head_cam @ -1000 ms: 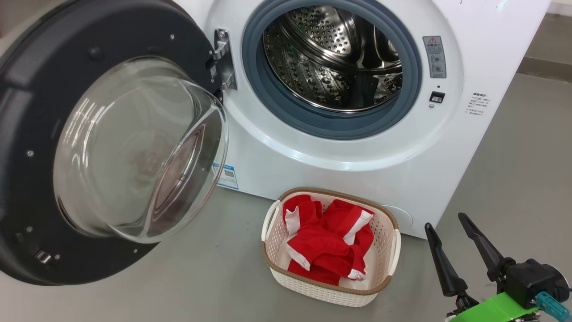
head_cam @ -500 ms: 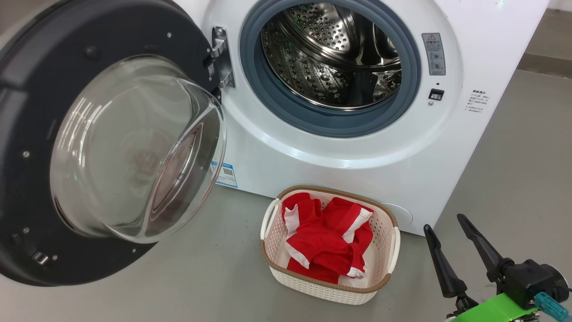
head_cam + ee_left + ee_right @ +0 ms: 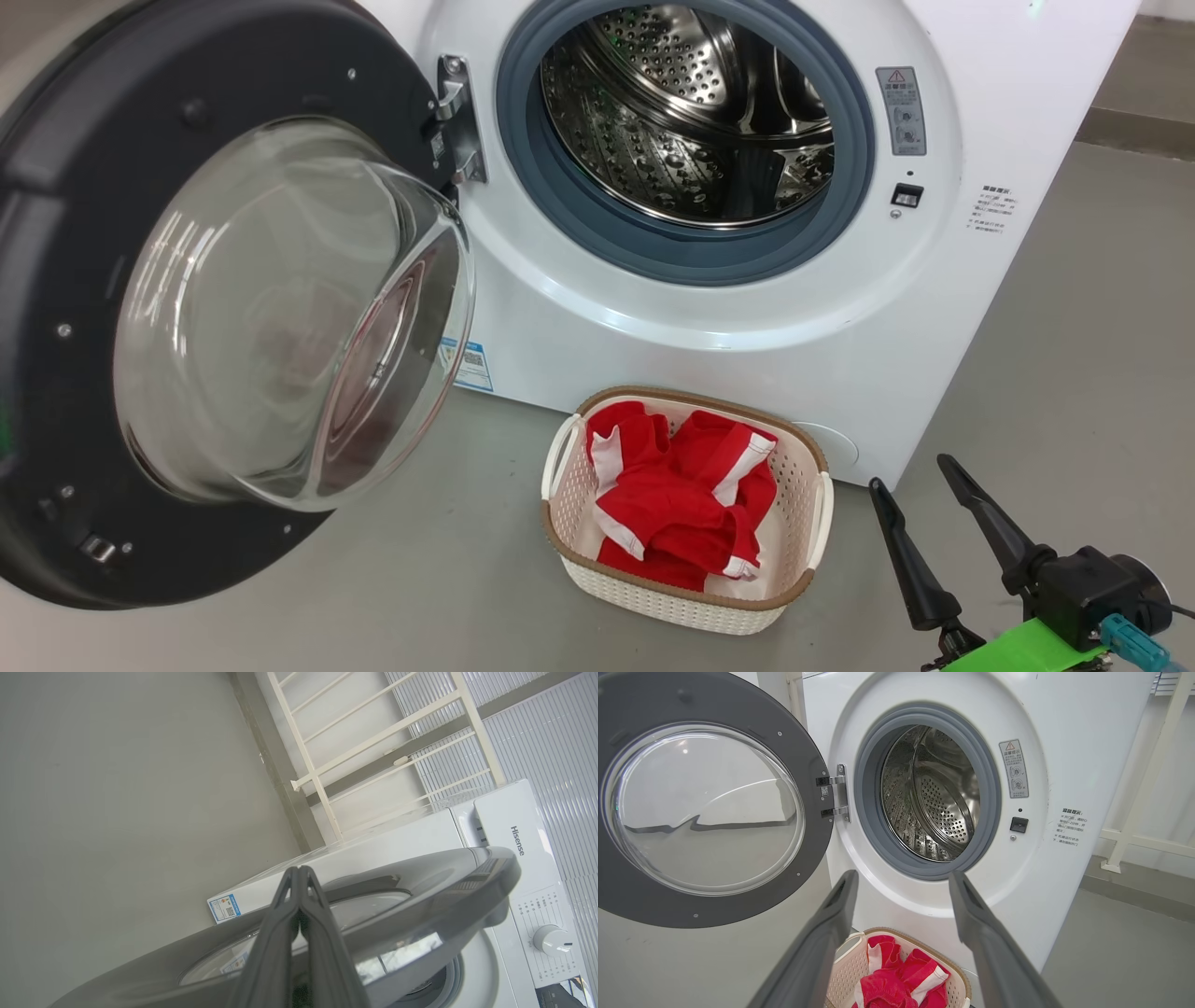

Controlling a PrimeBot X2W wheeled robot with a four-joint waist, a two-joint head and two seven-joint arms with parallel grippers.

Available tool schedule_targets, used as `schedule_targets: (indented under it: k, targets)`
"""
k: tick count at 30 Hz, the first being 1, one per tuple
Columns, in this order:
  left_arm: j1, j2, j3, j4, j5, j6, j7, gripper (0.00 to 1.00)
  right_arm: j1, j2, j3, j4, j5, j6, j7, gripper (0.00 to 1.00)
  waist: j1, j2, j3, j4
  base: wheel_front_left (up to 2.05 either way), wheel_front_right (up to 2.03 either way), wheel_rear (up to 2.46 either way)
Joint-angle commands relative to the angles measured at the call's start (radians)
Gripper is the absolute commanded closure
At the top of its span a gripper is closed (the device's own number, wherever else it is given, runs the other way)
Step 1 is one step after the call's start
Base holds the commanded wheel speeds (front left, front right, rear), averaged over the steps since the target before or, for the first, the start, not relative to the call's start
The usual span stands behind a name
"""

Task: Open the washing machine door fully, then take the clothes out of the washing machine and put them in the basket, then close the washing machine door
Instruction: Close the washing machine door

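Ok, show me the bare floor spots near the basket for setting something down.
The floor is bare between the door and the basket, in front of the washer. Another bare patch lies right of the washer, past the open right gripper. The basket itself is crowded with clothes.

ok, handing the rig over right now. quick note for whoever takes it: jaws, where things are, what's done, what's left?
Left gripper: jaws shut, nothing held, close by the outer face of the washing machine door; contact unclear.
Right gripper: jaws open, empty, low to the right of the basket.
Door swung wide open. The clothes lie in the basket, in front of the washing machine. The visible part of the drum shows no clothes.
Done: door opened, clothes moved.
Left: close the door.
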Motion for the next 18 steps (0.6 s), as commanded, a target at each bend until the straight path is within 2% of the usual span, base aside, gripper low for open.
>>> schedule_targets:
  k: [1,7,18]
  targets:
    - [0.02,0.026,0.01,-0.044,-0.018,-0.014,0.037,1.0,-0.028,-0.013,0.021,-0.021,-0.004,0.005,-0.006,0.0,0.0,0.0,0.001,0.0,0.0,0.0,0.0]
    - [0.093,-0.014,0.007,-0.119,-0.055,-0.042,0.115,1.0,-0.028,-0.006,0.031,-0.017,0.001,0.005,-0.006,0.0,0.0,0.0,-0.002,0.0,0.0,0.0,0.0]
    - [0.208,-0.133,0.015,-0.316,-0.118,-0.046,0.168,1.0,-0.026,-0.001,0.03,-0.013,0.004,0.005,-0.006,0.0,0.0,0.0,-0.018,-0.006,0.0,0.0,0.0]
